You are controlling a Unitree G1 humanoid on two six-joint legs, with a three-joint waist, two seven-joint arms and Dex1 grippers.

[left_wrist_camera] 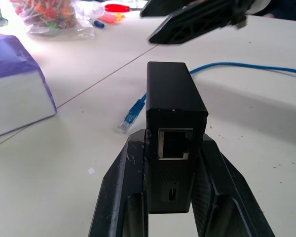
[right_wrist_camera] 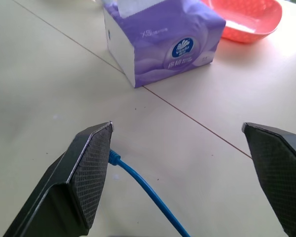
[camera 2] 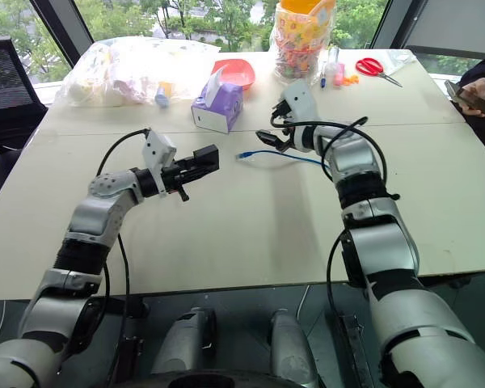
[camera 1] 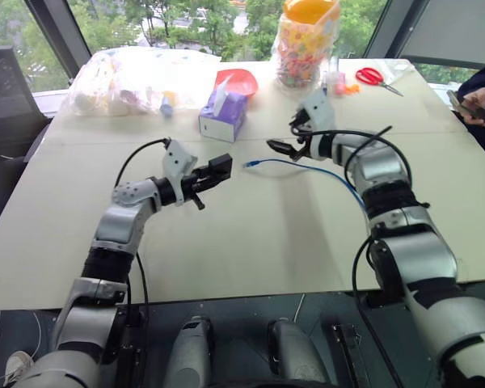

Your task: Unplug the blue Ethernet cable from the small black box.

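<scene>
- the left gripper sits nearest, over the near-left part of the table; its fingers are clamped on the small black box, which is held lifted off the tabletop; in the left wrist view the box's port faces the camera and looks empty, no plug in it
- judgement: the unplugging itself looks done, so what is left is to part cleanly; keep the box gripped steady and level, no twisting, so it does not slip between the fingers
- just beyond the box, the blue ethernet cable lies loose on the table near the middle; its plug end rests flat on the surface, apart from the box, and the cord runs off to the right, passing under the right arm
- the right gripper hangs over that plug end with its jaws spread wide and nothing between them; in the right wrist view one finger stands just beside the plug, not pinching it
- judgement: lift the right gripper straight up and away so a finger does not catch the cord and drag it; check that the cord is not snagged on the arm
- farther off, the purple tissue box and a red basket stand well clear; at the far right edge a person's hand holds a phone
</scene>
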